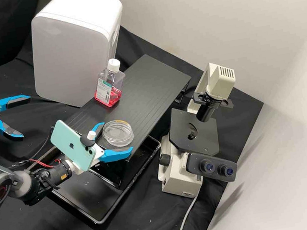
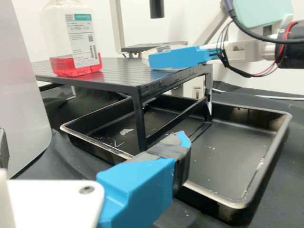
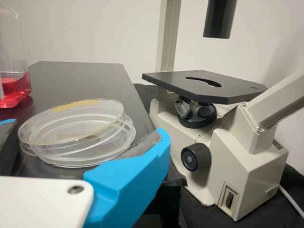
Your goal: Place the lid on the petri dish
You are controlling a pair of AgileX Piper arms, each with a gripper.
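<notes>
Raised black shelf [image 1: 149, 88] over the tray [image 1: 81, 196]: a drop close by. Left gripper [image 1: 24, 116] spread open, empty, well apart. Right gripper [image 1: 117, 136] spread open either side of the petri dish [image 1: 118, 133], near the shelf's edge. Lid [image 3: 71, 121] seemingly tilted on the rim; could skid off or jam crooked if nudged sideways.

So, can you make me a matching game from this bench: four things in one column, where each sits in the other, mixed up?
Things:
1. petri dish
2. flask of red liquid
3. microscope
4. black tray

Places:
A. on the black cloth, beside the platform
B. under the platform
C. at the platform's near end
D. farther back on the platform, near the white box

Pairs: 1-C, 2-D, 3-A, 4-B.
</notes>
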